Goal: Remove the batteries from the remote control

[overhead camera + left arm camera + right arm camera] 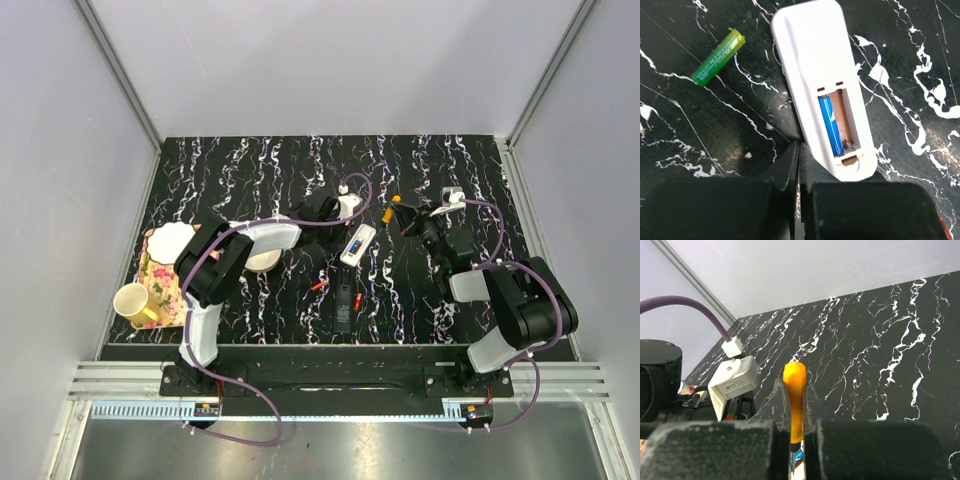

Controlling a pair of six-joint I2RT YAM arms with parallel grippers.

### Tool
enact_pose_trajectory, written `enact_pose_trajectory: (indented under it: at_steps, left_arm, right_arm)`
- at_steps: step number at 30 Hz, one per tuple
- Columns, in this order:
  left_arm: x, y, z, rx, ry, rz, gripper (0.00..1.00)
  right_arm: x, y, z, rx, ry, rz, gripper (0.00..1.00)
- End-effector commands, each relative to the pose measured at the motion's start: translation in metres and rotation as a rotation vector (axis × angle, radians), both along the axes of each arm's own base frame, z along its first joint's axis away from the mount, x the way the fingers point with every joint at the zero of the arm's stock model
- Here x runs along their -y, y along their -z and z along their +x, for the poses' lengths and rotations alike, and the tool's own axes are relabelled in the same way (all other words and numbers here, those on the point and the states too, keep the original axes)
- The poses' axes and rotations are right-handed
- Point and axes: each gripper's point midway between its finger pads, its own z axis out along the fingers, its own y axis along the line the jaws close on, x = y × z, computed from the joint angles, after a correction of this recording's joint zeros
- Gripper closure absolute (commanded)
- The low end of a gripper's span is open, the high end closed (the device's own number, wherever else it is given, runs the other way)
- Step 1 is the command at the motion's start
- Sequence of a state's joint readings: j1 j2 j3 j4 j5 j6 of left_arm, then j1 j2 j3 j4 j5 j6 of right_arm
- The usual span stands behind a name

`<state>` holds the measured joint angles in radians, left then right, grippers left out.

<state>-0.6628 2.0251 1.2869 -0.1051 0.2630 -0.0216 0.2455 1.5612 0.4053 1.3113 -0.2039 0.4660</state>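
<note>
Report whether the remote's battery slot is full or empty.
Half full: blue battery sits in the remote's slot, other bay bare; green battery lies outside it.

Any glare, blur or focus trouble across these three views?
Left wrist: remote control and blue battery sharp, slight sheen on the green battery, left gripper dark and soft. Right wrist: orange stick sharp, right gripper blurred and grainy. Top external: even light, small items tiny.
</note>
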Motion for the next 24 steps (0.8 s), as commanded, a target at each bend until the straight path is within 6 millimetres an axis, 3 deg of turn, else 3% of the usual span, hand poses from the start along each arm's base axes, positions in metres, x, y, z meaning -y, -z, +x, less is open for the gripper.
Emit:
enact_pose_trajectory:
  at_steps: [1, 7, 13, 24]
  left_arm:
    - [0.007, -0.010, -0.021, -0.027, 0.020, -0.030, 1.00]
    - [0.023, -0.020, -0.032, -0.030, 0.068, -0.074, 1.00]
    - [0.028, -0.018, -0.030, -0.033, 0.059, -0.058, 1.00]
    - [0.007, -0.020, -0.010, 0.001, -0.032, -0.020, 1.00]
  right_arm:
    - [-0.002, -0.035, 0.003, 0.124, -0.020, 0.047, 1.00]
    - [-0.004, -0.034, 0.003, 0.119, -0.027, 0.049, 1.00]
    - [-0.003, -0.033, 0.003, 0.116, -0.025, 0.048, 1.00]
    - [-0.008, -0.025, 0.005, 0.110, -0.052, 0.056, 1.00]
